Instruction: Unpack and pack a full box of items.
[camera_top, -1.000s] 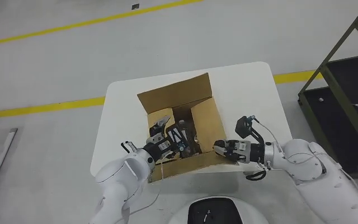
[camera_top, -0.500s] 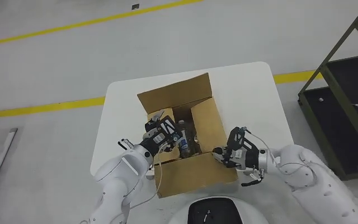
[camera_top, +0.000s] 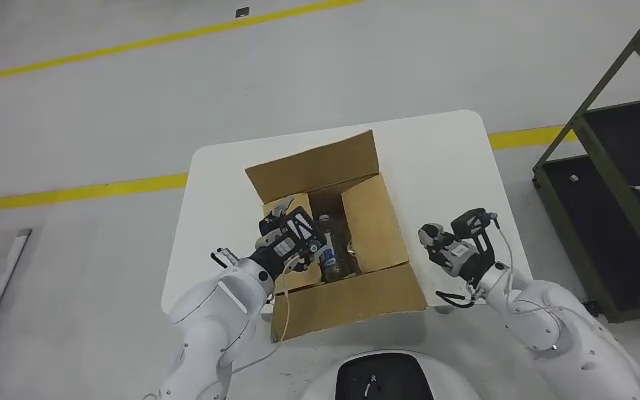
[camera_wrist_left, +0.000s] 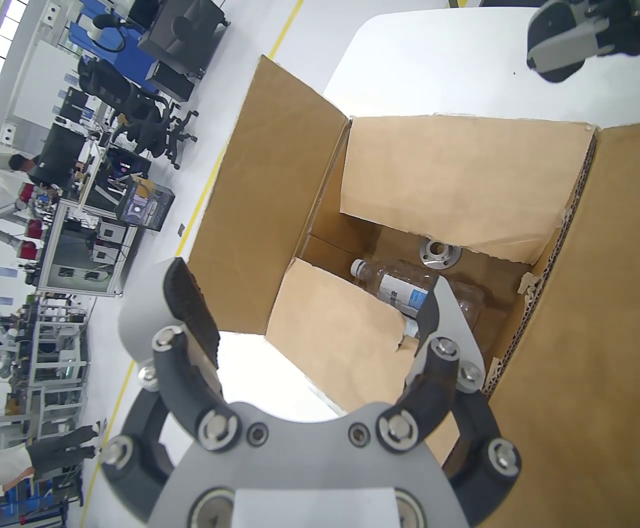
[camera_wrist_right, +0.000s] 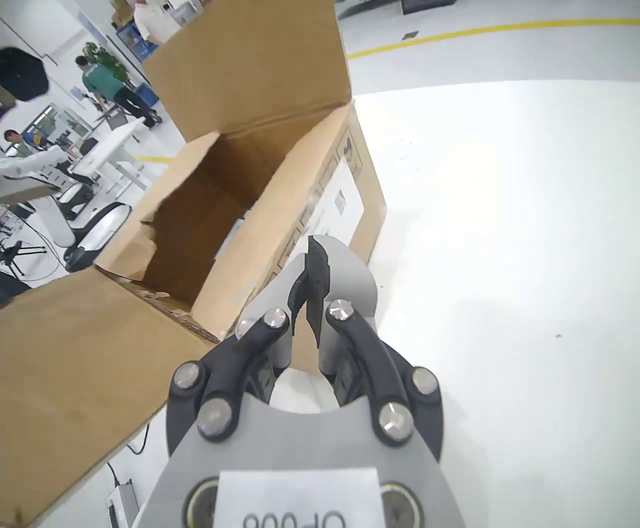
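- A cardboard box (camera_top: 368, 222) is seen open on the white table (camera_top: 440, 160), about midway between the table's left and right edges.
- The box's far flap is raised. The near flap is folded outward and hangs over the table's near edge.
- The two side flaps are tilted inward over the opening, and the left one is torn along its edge.
- A clear plastic bottle (camera_wrist_left: 395, 292) with a white and blue label is seen lying on its side on the box floor, its cap turned toward the box's far wall. In the top view the bottle (camera_top: 333, 252) is seen in the middle of the opening.
- A round metal flange (camera_wrist_left: 440, 253) is seen flat on the box floor, just beside the bottle and under the right flap.
- The left gripper (camera_wrist_left: 310, 295) is held over the left side of the box opening, above the torn left flap. Its fingers are spread wide and nothing is held between them.
- The right gripper (camera_wrist_right: 310, 270) is held above the table near the box's right wall, apart from the cardboard. Its fingers are pressed together with nothing gripped.
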